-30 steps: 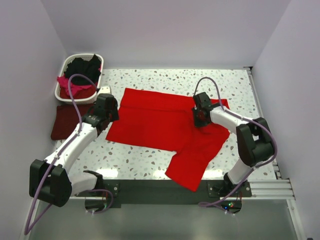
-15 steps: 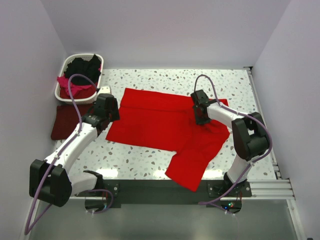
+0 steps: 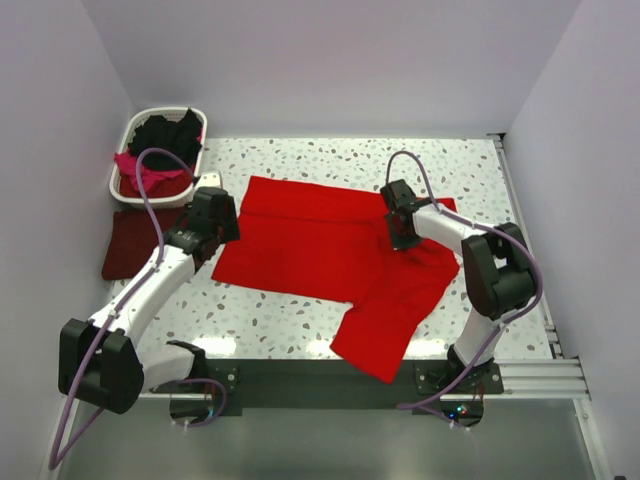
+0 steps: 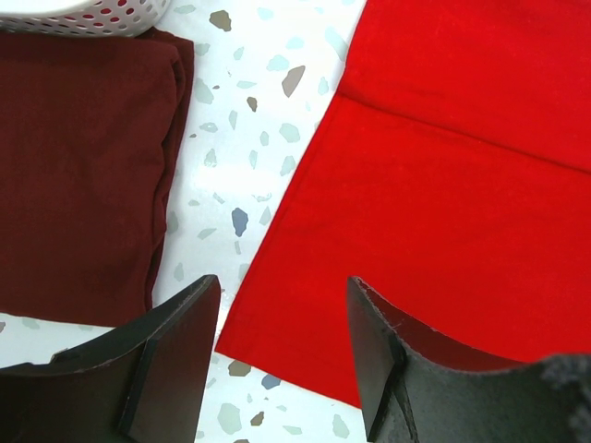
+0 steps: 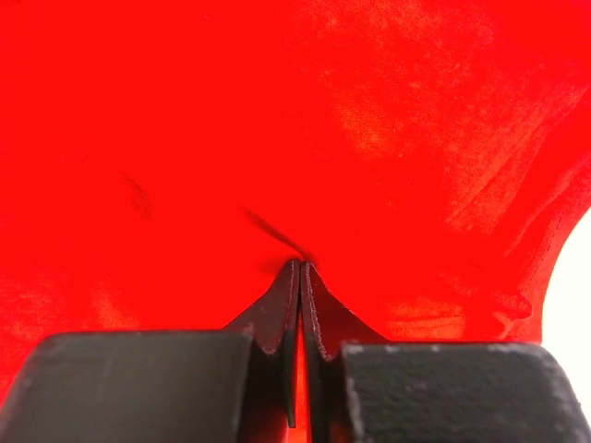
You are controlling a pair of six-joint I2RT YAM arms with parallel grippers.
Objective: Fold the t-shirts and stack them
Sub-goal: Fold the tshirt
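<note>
Our right gripper (image 5: 300, 269) is closed tight on a small pinch of the red shirt (image 3: 305, 240), which lies spread right of the basket (image 3: 118, 178); our left gripper (image 4: 282, 291) hangs, jaws apart, over its basket-side edge. We should grip there too, then lift evenly.

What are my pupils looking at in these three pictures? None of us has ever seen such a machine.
Two robot arms are bolted at the near edge of a speckled table. One picture looks down from above. The other two come from a camera on each wrist.

A red t-shirt lies spread out, with a folded maroon t-shirt beside it. A white basket holds black cloth and pink cloth.

The left gripper is open above the red shirt's edge and holds nothing. The right gripper is shut, pinching the red cloth.
</note>
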